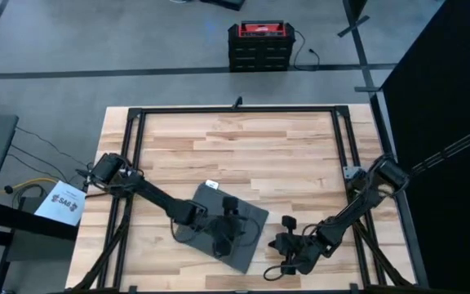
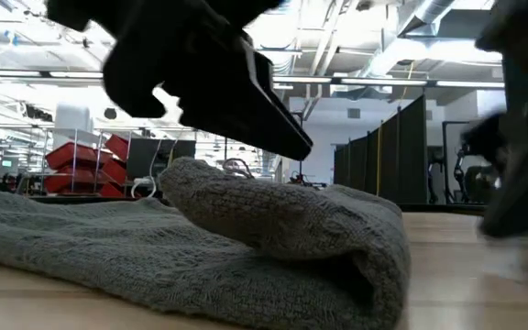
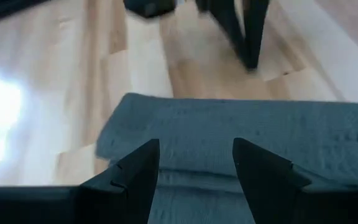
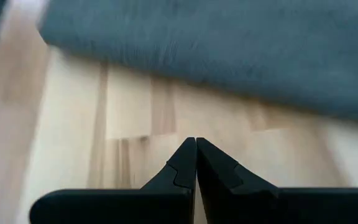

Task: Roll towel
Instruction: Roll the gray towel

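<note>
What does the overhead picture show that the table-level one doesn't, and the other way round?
Only the overhead view shows the whole wooden table, both arms in full, and the towel's white tag. Only the table-level view shows the towel's edge folded over into a thick lip, its knitted texture, and the room behind. Both show the grey towel with the left gripper over it.

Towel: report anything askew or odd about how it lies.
The towel lies skewed to the table edges, with one end folded over in a loose bulge, not a tight roll. No damage shows.
</note>
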`<act>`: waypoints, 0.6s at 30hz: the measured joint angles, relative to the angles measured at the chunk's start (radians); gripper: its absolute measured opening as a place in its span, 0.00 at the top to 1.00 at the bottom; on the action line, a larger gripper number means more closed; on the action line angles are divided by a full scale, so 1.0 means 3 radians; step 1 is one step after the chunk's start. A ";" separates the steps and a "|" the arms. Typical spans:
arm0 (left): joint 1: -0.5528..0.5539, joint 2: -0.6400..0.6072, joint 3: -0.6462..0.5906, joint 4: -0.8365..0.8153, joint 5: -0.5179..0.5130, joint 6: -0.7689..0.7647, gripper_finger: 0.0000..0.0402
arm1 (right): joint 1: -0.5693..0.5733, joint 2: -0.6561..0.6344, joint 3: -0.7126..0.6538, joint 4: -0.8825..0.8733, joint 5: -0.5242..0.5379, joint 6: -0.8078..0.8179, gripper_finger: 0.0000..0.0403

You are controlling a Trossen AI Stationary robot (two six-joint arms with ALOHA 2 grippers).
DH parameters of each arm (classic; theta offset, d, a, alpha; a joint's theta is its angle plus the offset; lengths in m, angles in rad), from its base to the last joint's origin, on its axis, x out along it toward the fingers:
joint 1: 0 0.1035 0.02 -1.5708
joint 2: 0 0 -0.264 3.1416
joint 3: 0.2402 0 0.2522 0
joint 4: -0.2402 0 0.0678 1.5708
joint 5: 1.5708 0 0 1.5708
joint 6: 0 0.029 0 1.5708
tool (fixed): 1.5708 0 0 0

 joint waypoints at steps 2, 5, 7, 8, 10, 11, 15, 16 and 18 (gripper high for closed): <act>0.0112 0.0043 0.0002 0.0055 0.0242 0.0004 0.52 | -0.0035 0.0097 0.0035 0.0132 -0.0006 -0.0031 1.00; 0.0208 0.0054 -0.0002 0.0010 0.0380 0.0013 0.52 | -0.0080 0.0157 0.0057 0.0217 -0.0007 -0.0011 1.00; 0.0230 0.0050 0.0003 0.0017 0.0461 0.0019 0.52 | -0.0115 0.0161 0.0057 0.0241 -0.0026 0.0032 1.00; 0.0230 0.0050 0.0001 0.0006 0.0463 0.0033 0.52 | -0.0134 0.0161 0.0057 0.0250 -0.0034 0.0049 1.00; 0.0230 0.0059 0.0001 0.0013 0.0465 0.0061 0.52 | -0.0172 0.0161 0.0057 0.0246 -0.0043 0.0049 1.00; 0.0230 0.0099 0.0001 0.0081 0.0463 0.0059 0.52 | -0.0189 0.0161 0.0058 0.0239 -0.0045 0.0049 1.00; 0.0230 0.0352 0.0001 0.0300 0.0464 0.0073 0.52 | -0.0255 0.0161 0.0061 0.0202 -0.0050 0.0035 1.00; 0.0230 0.0411 0.0000 0.0312 0.0464 0.0090 0.52 | -0.0265 0.0161 0.0061 0.0199 -0.0048 0.0035 1.00; 0.0241 0.0486 0.0007 0.0374 0.0463 0.0090 0.52 | -0.0280 0.0161 0.0060 0.0194 -0.0045 0.0036 1.00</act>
